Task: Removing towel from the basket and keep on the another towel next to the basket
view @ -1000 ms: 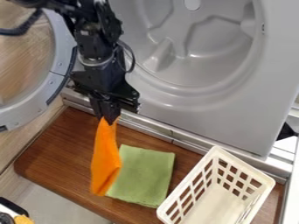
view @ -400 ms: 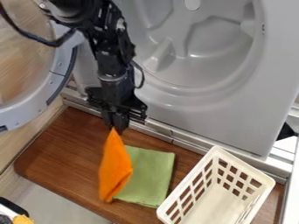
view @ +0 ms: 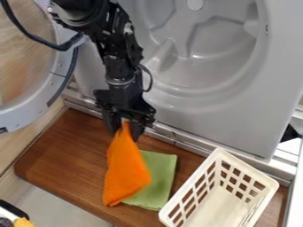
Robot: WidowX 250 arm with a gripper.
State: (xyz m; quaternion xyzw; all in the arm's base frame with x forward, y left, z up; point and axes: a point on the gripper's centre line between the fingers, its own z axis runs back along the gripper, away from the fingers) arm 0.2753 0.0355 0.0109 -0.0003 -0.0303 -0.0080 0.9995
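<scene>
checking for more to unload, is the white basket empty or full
Empty, as far as it shows: the white basket has a bare floor; its near end is cut off.

2 in matt cloth: orange towel (view: 125,170), green towel (view: 161,177) | smooth wood: board (view: 62,153) | smooth plastic: basket (view: 222,206)

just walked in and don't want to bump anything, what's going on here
A black robot arm has its two-finger gripper over the brown wooden board, fingers spread apart with the top of an orange cloth towel between them. The orange towel hangs down in front of part of a folded green cloth towel. It is out of the white plastic basket, which stands beside the green one.
</scene>
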